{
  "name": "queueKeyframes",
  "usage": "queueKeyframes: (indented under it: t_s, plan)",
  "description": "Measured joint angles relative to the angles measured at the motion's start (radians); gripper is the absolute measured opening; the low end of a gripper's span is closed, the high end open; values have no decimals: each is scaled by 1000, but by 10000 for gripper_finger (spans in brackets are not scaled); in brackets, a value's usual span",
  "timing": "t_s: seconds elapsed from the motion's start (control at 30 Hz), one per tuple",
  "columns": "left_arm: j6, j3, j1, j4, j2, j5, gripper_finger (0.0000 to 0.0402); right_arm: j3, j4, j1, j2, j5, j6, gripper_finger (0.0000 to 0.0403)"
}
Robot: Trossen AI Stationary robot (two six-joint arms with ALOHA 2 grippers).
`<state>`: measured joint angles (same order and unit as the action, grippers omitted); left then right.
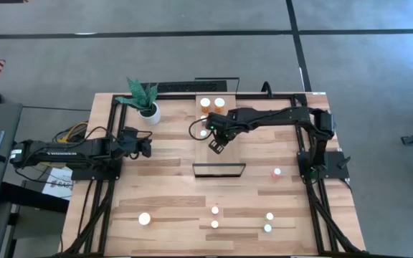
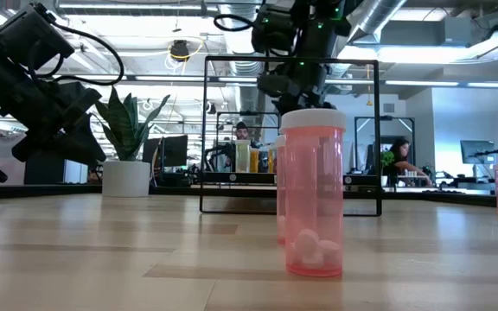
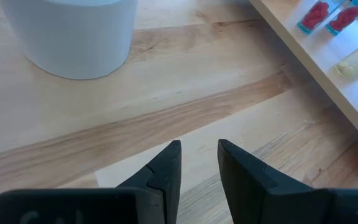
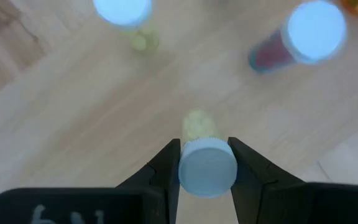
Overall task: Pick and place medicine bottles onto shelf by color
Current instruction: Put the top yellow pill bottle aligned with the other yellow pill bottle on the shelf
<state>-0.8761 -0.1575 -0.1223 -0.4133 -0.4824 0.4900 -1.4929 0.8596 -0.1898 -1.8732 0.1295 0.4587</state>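
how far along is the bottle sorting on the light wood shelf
Partly done. A few white-capped bottles already stand on the long light-wood shelf, near its far end. In hand: the right gripper is shut on a pale yellowish white-capped bottle above the shelf. Left: about six bottles on the table, including the pink one. The left gripper waits, shut, by the white pot.

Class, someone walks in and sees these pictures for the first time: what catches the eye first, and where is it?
The right gripper hangs over the shelf at mid-table, jaws shut on a pale yellow bottle with a white cap. In the low view a big pink bottle of white pills stands closest to the camera. The left gripper waits shut and empty near the white plant pot.
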Motion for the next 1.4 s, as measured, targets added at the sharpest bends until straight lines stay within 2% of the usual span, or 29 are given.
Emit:
queueKeyframes:
  t_s: [1.27,1.4]
  plan:
    - [0,0,0,0,0,-10,91,1,-26,19,1,1,-22,130]
    - [0,0,0,0,0,-10,91,1,-38,25,-30,5,-21,130]
